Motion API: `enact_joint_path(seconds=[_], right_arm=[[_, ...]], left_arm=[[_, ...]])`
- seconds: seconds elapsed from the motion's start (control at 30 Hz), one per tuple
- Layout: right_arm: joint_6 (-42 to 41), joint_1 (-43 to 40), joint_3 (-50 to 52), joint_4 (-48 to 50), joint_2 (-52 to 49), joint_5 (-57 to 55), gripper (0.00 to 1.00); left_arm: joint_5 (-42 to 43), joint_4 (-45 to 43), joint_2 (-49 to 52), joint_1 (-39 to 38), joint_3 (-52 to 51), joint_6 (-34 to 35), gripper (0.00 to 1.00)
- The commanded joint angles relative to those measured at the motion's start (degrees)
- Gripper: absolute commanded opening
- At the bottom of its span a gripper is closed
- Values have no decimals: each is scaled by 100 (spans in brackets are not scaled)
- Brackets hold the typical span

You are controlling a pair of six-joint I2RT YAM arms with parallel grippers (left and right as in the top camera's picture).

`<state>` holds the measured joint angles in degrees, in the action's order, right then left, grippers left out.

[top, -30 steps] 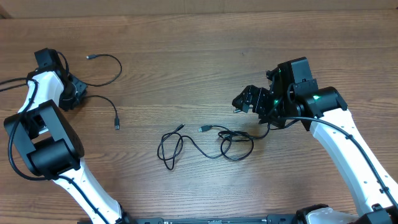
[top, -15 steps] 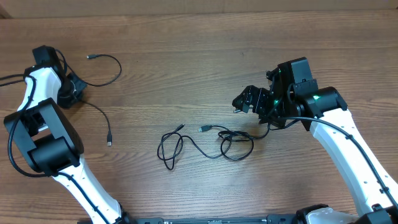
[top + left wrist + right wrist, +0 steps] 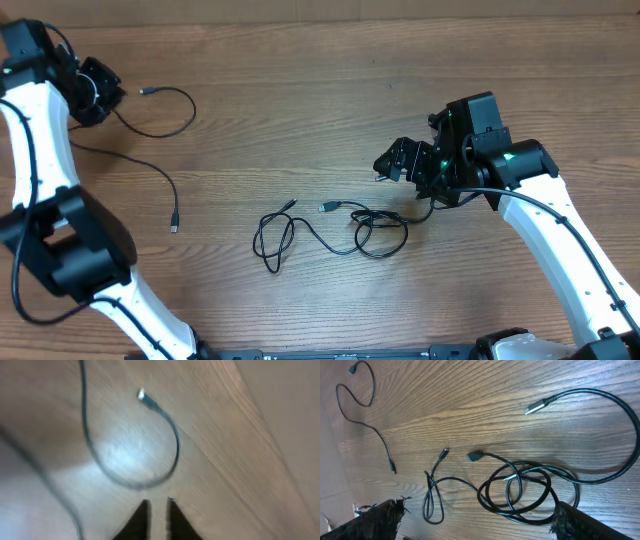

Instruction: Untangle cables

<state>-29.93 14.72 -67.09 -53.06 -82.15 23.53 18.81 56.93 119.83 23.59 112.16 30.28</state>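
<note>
Far left, near the back corner of the wooden table (image 3: pixel 300 60): left gripper (image 3: pixel 97 82), fingertips (image 3: pixel 144 512) nearly together with only a slim gap. Nothing is pinched there. Just beside it, a loose cable (image 3: pixel 177 445) lying well apart from the others, one strand curling to a small plug at the back, another trailing toward the front to a second plug. Mid-table, the tangled cables (image 3: pixel 515 476): a narrow folded loop on the left, joined by one strand to overlapping coils on the right. Just behind the coils' right edge, right gripper (image 3: pixel 393 160), fingers (image 3: pixel 382 517) spread wide, holding nothing, clear of the cords.
</note>
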Motion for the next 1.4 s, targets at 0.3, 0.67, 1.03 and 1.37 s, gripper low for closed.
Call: enact_joint_path(seconds=[0.3,0.67,1.03,1.37], right_arm=[[39,22,33,199,-28,-59,96],[42,22,33,66,-28,-59,96],[37,22,33,212,-28,-57,96],[39,24,33,151,-28,-59,96]], left_arm=[[-1626,2120,269,-608,-321,229,94],[-1941,748,308,-804,-1884,345,57],[-1941,-11,308,-866,-2756,487,47],[-1945,-389,310,-861,-3001,289,20]])
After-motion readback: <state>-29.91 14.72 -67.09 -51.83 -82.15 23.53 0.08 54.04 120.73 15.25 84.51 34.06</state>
